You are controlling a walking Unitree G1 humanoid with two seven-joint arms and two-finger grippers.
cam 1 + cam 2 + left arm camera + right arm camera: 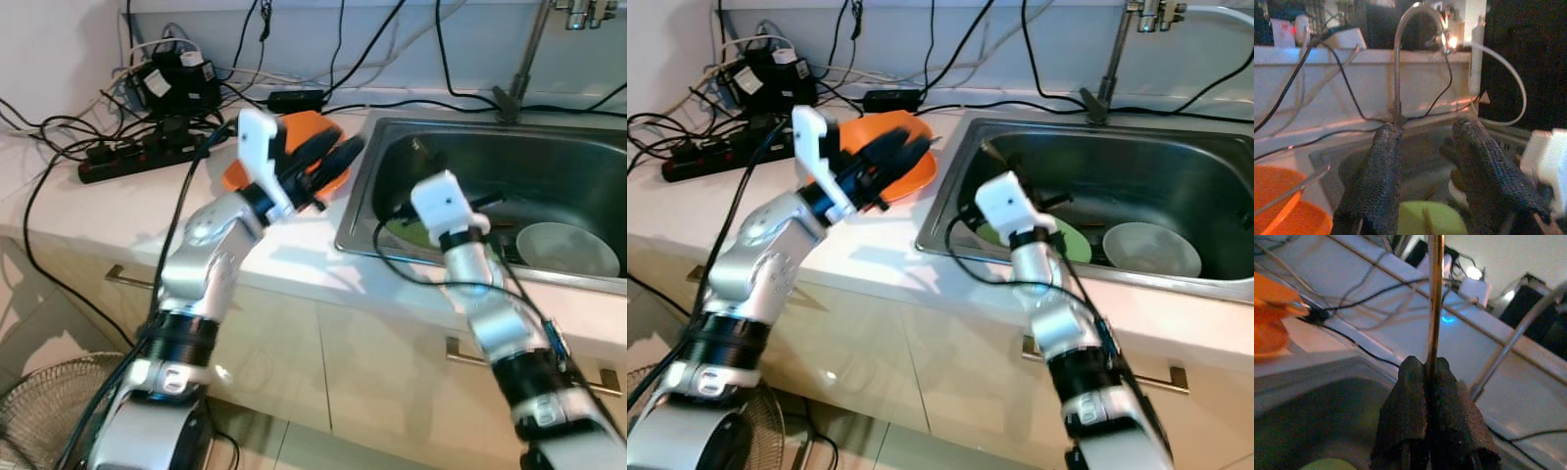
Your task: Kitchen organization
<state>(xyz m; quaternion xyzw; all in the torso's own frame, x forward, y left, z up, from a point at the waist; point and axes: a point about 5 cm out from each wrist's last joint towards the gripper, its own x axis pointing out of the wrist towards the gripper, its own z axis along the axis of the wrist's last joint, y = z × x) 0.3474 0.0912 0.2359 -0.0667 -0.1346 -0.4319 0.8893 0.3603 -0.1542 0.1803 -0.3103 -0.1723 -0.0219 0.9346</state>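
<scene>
While our right gripper (1431, 382) hangs over the steel sink (588, 147), its coarse black fingers pinch a thin wooden chopstick (1435, 298) whose long axis runs straight out past the fingertips. Our left gripper (328, 162) hovers above the round orange plate (906, 176) on the counter (78, 215), fingers parted and holding nothing. A green plate (1073, 240) and a white plate (568, 250) lie in the sink.

My head cameras are looking down over the counter (118, 211) and sink (1176, 147), sharing both. My wrist cameras are sitting close behind their jaws, facing across the sink toward the far tap (1400, 58).
</scene>
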